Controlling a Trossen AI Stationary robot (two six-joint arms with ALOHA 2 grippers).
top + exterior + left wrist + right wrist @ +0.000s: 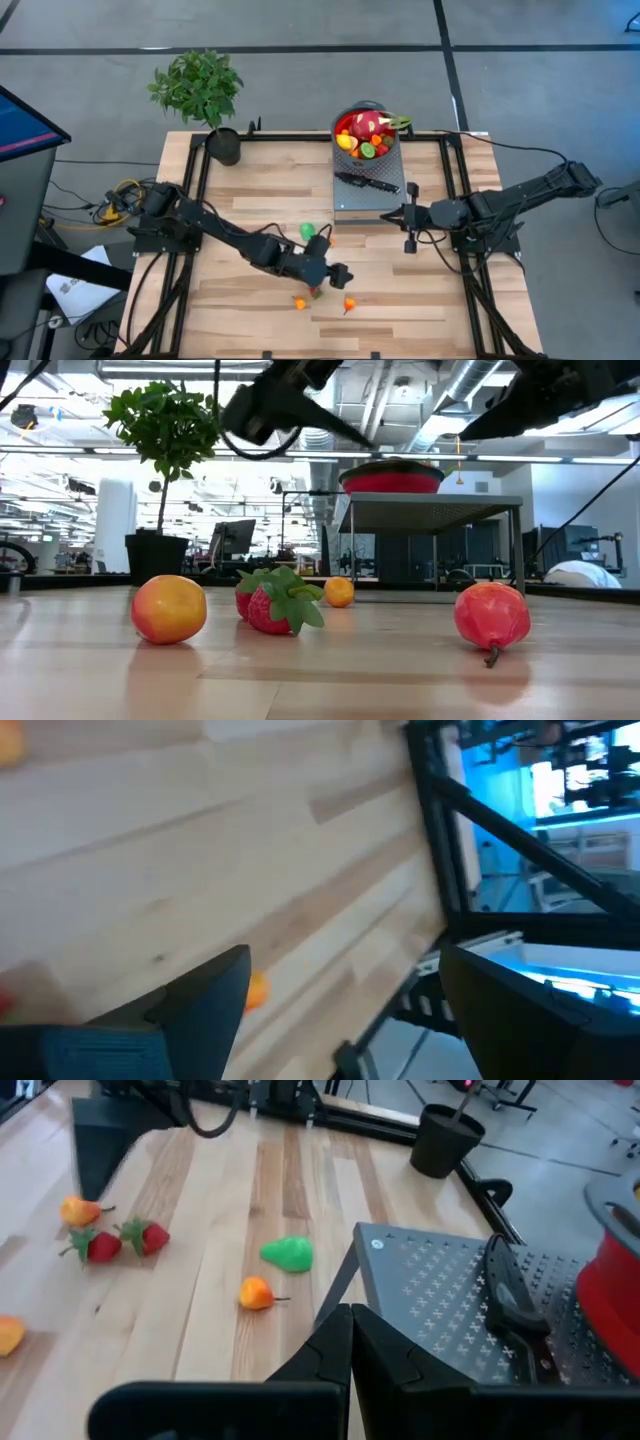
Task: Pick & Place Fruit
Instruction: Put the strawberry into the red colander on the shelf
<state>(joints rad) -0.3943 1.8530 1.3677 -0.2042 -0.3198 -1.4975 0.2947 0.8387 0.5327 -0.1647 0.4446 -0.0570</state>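
Observation:
Loose toy fruit lies on the wooden table: a green piece, two strawberries, two orange pieces and an orange-red one. More fruit, with the pink-red dragon fruit, fills the red bowl on a grey perforated stand. My left gripper hangs open above the table over the loose fruit, nothing between its fingers. My right gripper is shut and empty, in the air by the stand's near edge.
A black-handled knife lies on the stand in front of the bowl. A potted plant stands at the far left corner. A black frame rail runs round the table's edges. Bare wood lies near the front edge.

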